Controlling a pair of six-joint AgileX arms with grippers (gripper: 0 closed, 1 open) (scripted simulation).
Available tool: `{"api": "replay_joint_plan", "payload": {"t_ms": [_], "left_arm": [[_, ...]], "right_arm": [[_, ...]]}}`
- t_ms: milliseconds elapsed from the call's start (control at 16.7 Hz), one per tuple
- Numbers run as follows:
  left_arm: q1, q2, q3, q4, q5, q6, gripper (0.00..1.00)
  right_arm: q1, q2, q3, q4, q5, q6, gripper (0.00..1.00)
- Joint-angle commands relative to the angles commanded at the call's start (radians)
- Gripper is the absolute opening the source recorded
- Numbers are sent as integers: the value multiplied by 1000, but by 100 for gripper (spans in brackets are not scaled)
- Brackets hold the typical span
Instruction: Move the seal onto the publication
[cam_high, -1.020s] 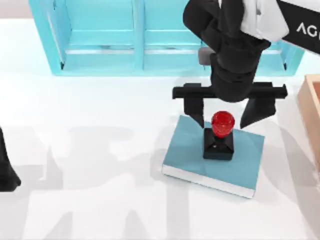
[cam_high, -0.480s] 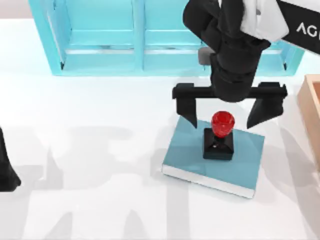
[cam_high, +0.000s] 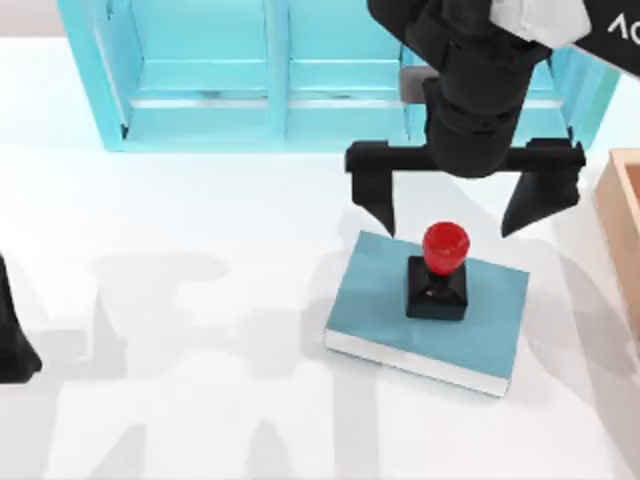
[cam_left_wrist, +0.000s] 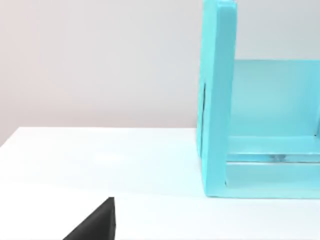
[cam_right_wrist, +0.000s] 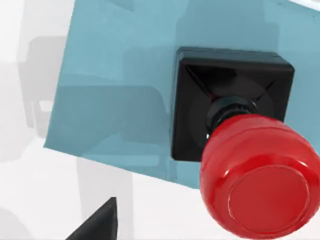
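The seal (cam_high: 438, 270), a black square block with a glossy red knob, stands upright on the teal-blue publication (cam_high: 380, 310) right of the table's centre. My right gripper (cam_high: 458, 212) hangs open above the seal, one finger on each side of the red knob and clear of it. The right wrist view looks down on the seal (cam_right_wrist: 240, 150) resting on the publication (cam_right_wrist: 115, 90). My left arm (cam_high: 12, 340) is parked at the table's left edge.
A large light-blue shelf unit (cam_high: 200, 70) runs along the back of the table, its side wall (cam_left_wrist: 217, 100) also in the left wrist view. A wooden box edge (cam_high: 622, 220) sits at the far right. White table lies bare in front and to the left.
My right gripper has risen from around the seal's knob and its fingers have spread wider. The seal stays on the publication.
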Motion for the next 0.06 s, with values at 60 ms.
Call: {"api": "replay_joint_plan", "payload": {"t_ms": [60], "left_arm": [[0, 0, 0, 0, 0, 0, 100]], "right_arm": [[0, 0, 3, -3, 0, 0, 100]]}}
